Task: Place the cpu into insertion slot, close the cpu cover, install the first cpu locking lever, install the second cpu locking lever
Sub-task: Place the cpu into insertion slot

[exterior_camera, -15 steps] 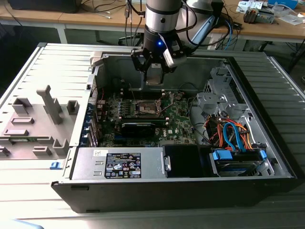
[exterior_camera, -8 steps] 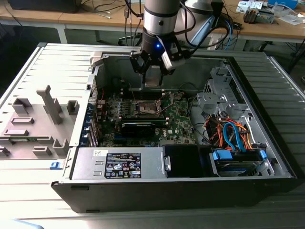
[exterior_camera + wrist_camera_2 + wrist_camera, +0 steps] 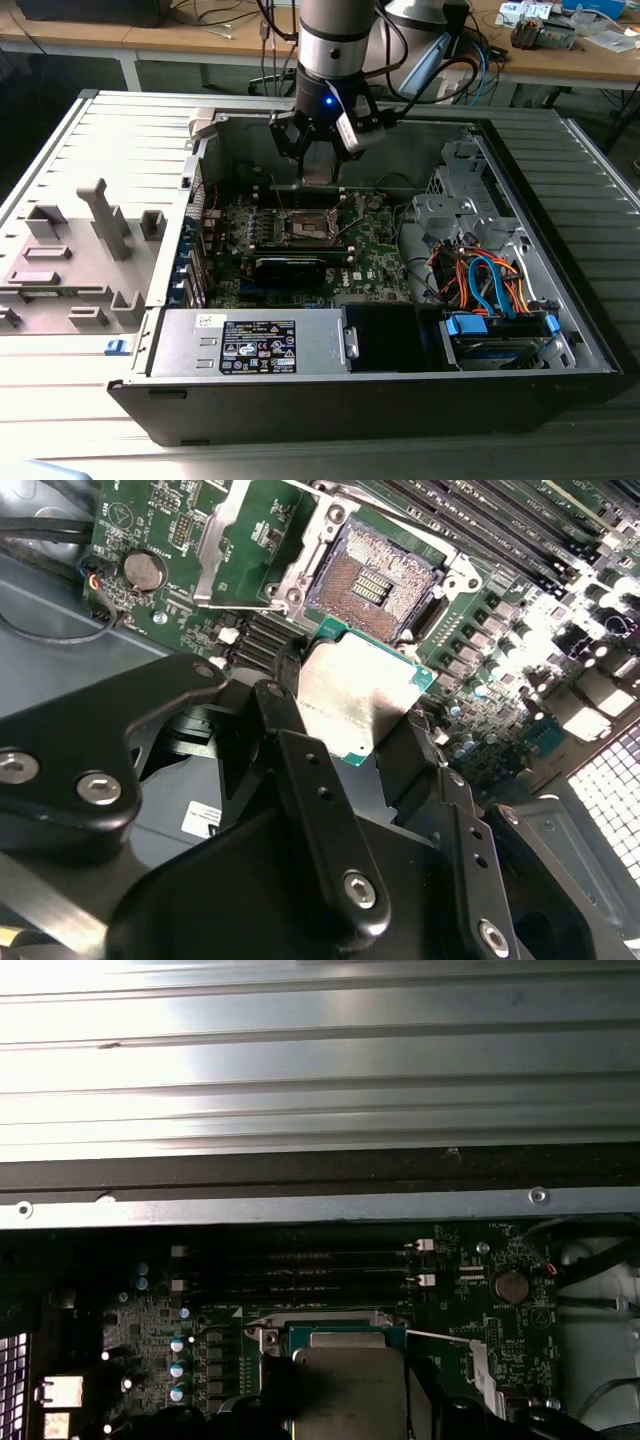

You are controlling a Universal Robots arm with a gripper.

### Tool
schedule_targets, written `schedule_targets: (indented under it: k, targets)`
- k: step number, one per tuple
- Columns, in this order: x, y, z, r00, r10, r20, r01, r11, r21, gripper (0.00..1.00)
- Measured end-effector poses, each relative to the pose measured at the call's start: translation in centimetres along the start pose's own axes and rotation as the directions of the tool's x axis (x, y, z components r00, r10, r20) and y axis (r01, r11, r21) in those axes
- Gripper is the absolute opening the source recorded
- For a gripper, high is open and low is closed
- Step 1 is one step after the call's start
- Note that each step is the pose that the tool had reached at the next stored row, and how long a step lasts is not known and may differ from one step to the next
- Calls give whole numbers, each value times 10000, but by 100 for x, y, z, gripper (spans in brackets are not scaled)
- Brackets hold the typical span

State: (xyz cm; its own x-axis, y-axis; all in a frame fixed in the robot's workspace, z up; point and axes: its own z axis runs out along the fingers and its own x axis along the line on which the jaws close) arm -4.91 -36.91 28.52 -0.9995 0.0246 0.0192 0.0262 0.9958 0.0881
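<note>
Gripper [image 3: 352, 742]: clamped on chip [image 3: 345, 685] by opposite edges.
where: chip hangs over green board [image 3: 170, 520], near socket [image 3: 372, 585], not seated.
handling: light, stiff, slick metal top; underside likely delicate, so edges are the hold.
board: green, crowded with small parts.
cover [image 3: 213, 540]: thin silvery frame, cut-out centre, swung open.
socket: dark square, fine contact grid, silvery rim, bare.

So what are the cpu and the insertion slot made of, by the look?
The cpu: top looks like bare metal, matt silver-grey with a soft sheen; its edge is green, likely circuit board. The insertion slot: brownish floor with a fine glinting grid, probably plastic holding metal contacts; its rim is bright silvery metal.
</note>
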Motion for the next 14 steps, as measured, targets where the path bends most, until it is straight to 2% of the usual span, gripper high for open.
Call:
schedule_targets:
  k: [14]
  targets:
    - [19, -21, 29, 10000, 0, -1, 0, 10000, 0, 55]
